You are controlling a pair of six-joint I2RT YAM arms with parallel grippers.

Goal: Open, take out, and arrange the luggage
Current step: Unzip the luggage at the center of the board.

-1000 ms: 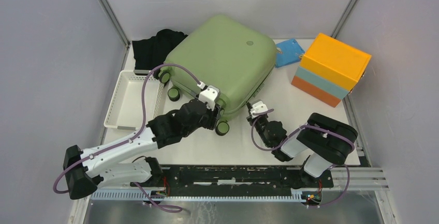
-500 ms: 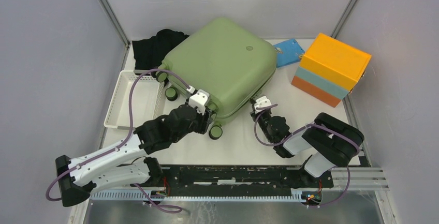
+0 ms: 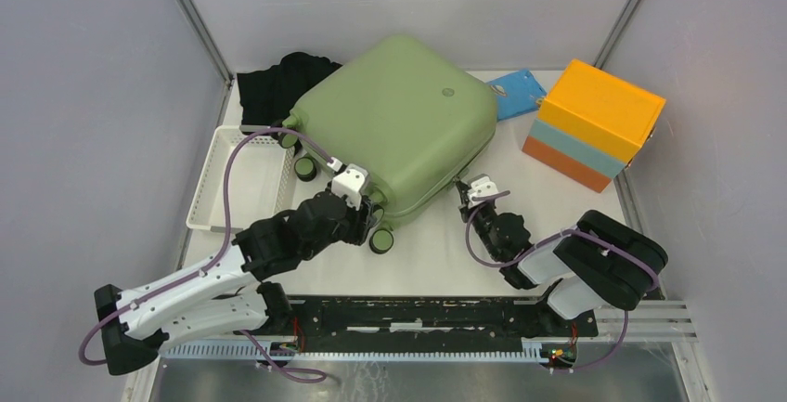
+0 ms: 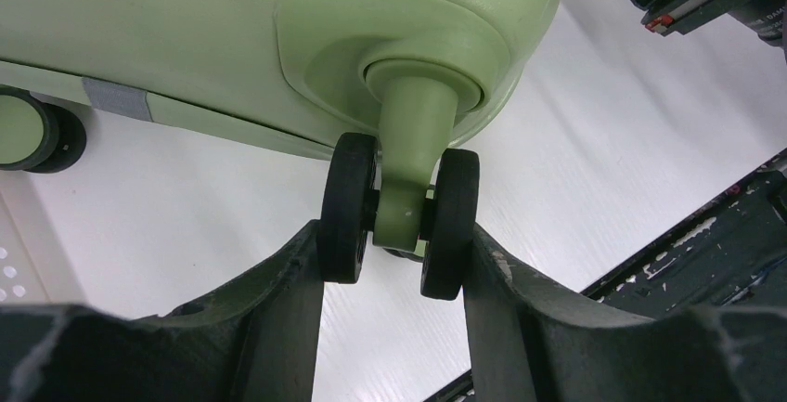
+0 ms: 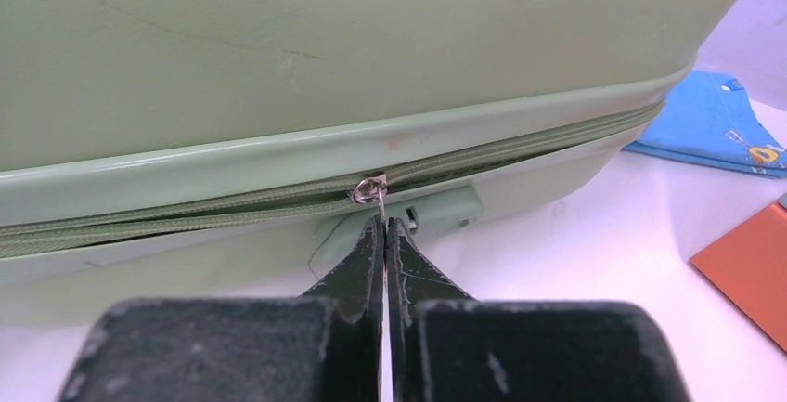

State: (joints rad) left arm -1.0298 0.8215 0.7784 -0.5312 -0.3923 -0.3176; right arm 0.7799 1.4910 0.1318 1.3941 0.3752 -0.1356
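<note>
Top external: the suitcase [image 3: 394,123] is lying closed on the table [image 3: 436,253], toward its far side. Left wrist: the left claw [image 4: 397,253] is gripping the near wheel [image 4: 350,207]. Right wrist: the right claw [image 5: 383,233] is pinching the zip pull [image 5: 369,188]; the zip [image 5: 186,209] is running left-right.

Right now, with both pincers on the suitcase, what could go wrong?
1. The right pincer pinches only the thin zipper pull; it could slip out as it pulls.
2. The left pincer clamps just a caster, which probably swivels, so the suitcase may twist or slide rather than stay braced.
</note>
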